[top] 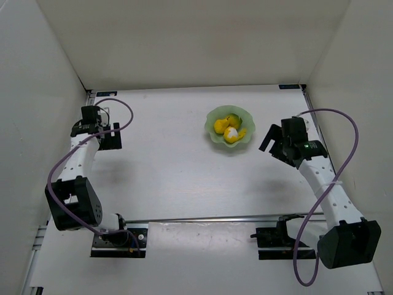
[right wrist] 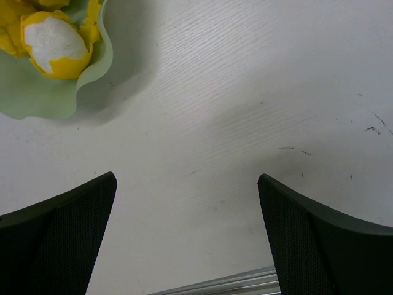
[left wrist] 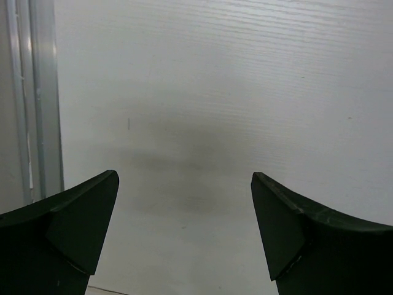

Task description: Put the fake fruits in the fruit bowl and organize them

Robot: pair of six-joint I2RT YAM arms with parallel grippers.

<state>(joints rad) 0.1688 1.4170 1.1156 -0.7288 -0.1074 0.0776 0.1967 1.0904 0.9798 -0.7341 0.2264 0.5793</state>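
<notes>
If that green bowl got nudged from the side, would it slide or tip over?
Probably slide: the bowl looks like thin, translucent plastic on a smooth table, so it is likely light. Its wide, low shape makes tipping unlikely. The fruits lie loose inside and might shift.

Open worktop [top: 166,166] stretches between the two arms. The only thing standing on it is the bowl [top: 245,117], right of centre toward the back, with the fruits [top: 228,128] heaped inside. The right gripper [right wrist: 187,178] hangs just beside the bowl's right side, jaws wide apart over bare worktop, the wavy rim off to its far left. The left gripper [left wrist: 184,175], jaws also spread, sits well apart from the bowl, close to the left wall [top: 37,92], with a metal rail [left wrist: 40,98] alongside. The back wall [top: 196,43] and right wall [top: 362,74] close in the other sides. A purple cable [top: 350,141] loops out beside the right arm.
</notes>
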